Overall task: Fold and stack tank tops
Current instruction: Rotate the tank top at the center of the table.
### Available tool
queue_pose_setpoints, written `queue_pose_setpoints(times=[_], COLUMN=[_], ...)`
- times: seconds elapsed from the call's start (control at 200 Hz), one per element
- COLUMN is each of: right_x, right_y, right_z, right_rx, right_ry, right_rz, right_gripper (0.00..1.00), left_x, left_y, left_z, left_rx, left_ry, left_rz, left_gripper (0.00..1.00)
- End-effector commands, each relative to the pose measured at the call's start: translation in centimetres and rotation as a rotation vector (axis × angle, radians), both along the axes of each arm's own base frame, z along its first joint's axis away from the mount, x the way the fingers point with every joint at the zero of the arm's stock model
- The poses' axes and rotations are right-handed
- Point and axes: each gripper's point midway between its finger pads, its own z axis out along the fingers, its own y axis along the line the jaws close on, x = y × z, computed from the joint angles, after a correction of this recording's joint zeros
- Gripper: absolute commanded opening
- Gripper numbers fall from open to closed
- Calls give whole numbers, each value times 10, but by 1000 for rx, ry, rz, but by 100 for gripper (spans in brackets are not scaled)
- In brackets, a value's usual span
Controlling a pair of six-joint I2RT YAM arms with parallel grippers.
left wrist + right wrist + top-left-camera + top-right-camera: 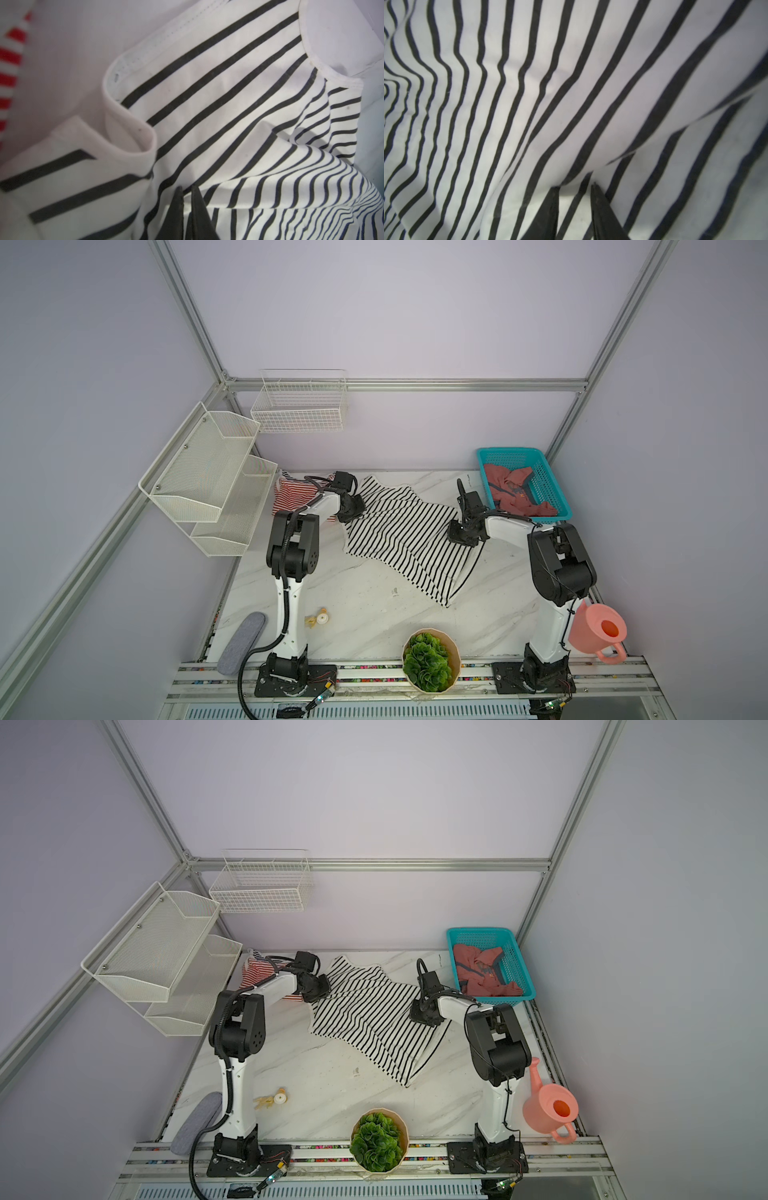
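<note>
Across the middle of the table [353, 635], in both top views, the black-and-white top [399, 539] lies spread. The left gripper [352, 512] is at its far-left edge and the right gripper [460, 537] at its right edge.

Left wrist view: the jaws are clenched on a pinch of cloth.

Right wrist view: the jaws stand apart astride a bulge, and I cannot tell whether they bite. That grip should be made firm before both edges are lifted level.

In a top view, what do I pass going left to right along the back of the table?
white mesh shelf → red-and-white striped tank top → black-and-white striped tank top → teal basket, holding the dusty-red tank top
</note>
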Motion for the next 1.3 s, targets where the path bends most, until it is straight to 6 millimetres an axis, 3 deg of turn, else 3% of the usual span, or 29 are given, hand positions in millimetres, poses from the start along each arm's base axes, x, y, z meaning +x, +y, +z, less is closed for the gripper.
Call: queue_pose_setpoints(times=[0.0, 0.31, 0.485, 0.63, 0.74, 0.875, 0.995, 1.125, 1.295], right_x=[-20, 19, 39, 48, 49, 45, 46, 46, 28], right_y=[-30, -42, -54, -67, -65, -46, -29, -22, -22], right_z=[-45, -64, -72, -68, -56, -33, 2, 36, 52], right_rx=[-146, -213, -255, -270, -242, -144, -37, 9, 27], right_ry=[161, 198, 216, 212, 197, 151, 69, -1, -15], right_rz=[-8, 13, 11, -8, 10, 82, 121, 141, 146], right_gripper=[31, 31, 31, 31, 32, 38, 45, 49, 50], left_x=[-49, -112, -120, -106, -90, -80, -68, -41, 6], left_y=[22, 29, 39, 50, 43, 21, 5, -1, -18], left_z=[-33, -40, -38, -36, -21, 16, 60, 93, 101], left_rx=[18, -70, -31, 13, -21, -101, -136, -148, -184], left_ry=[142, 175, 165, 170, 142, 68, -32, -122, -150], left_rz=[106, 230, 264, 269, 241, 176, 124, 89, 39], left_gripper=[12, 11, 12, 12, 12, 18, 23, 26, 25])
